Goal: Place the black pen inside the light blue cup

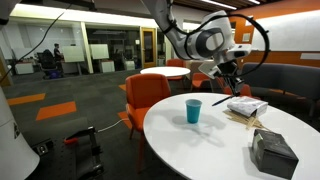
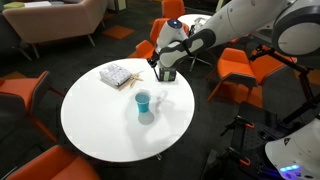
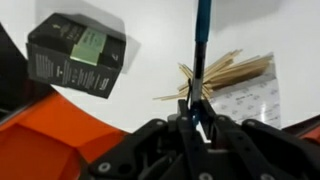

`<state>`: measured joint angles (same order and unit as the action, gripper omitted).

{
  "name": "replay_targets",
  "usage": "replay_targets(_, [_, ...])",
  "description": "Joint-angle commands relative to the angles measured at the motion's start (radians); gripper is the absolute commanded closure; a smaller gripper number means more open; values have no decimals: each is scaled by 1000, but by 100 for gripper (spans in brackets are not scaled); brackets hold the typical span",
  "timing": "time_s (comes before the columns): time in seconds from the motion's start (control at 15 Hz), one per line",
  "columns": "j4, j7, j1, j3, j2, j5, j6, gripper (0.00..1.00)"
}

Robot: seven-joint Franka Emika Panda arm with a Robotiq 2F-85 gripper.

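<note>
**While the tool clamps the black pen, the light blue cup stands apart**

Where the wrist view looks past the tool (image 3: 200,100), its fingers are closed on the black pen (image 3: 202,40), a thin dark stick running straight out from between them. Behind the pen's shaft, a fan of pale wooden sticks (image 3: 215,78) sticks out from under a white printed packet (image 3: 252,100). Left of these, a dark box (image 3: 77,55) with a green label sits on the white worktop (image 3: 150,25). An orange chair (image 3: 40,140) shows at the near left. In both exterior views the tool (image 1: 232,78) (image 2: 166,66) hangs above the round worktop (image 1: 200,145) (image 2: 110,125). The light blue cup (image 1: 193,111) (image 2: 143,103) stands upright near the middle, well apart from tool and pen.
</note>
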<state>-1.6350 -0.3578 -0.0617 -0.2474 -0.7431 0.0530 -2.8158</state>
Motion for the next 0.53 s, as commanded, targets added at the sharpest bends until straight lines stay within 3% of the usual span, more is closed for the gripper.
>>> replay_targets(0.0, [-91,-132,-176,-154,45,-111,-102,98])
replay_targets(0.27, [-142,-285,-436,-365,-1,-224,-213,98])
replay_targets(0.47, [-184,-366,-663,-560,-82,-196,-295,98])
